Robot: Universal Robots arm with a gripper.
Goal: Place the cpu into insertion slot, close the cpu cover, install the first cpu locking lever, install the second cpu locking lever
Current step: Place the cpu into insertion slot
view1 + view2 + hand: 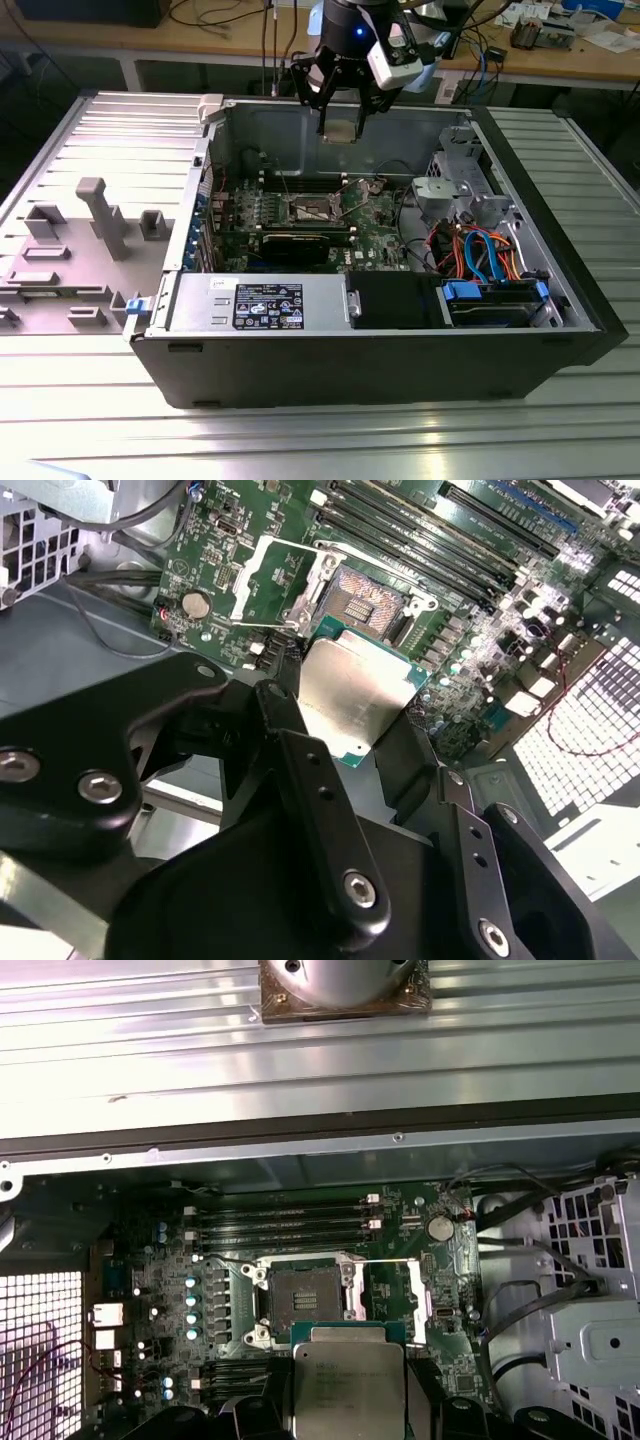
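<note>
Clearly, the black fingers (283,715) were closed against opposite edges of the cpu (352,685), holding it flat with its silver face toward both wrist cameras. The gripper (340,128) pointed straight down from the arm, hanging above the open computer case (400,350), well clear of the green motherboard (440,1290). Beneath the chip lay the insertion slot (300,1298), its dark centre uncovered, with the cpu cover (396,1298) swung open just beside it.

An open computer case (400,370) is laid on the ridged table (300,440) — inside, a power supply (200,300), blue cables (478,250), memory slots (285,1222) and a coin battery (438,1227) are seen.
</note>
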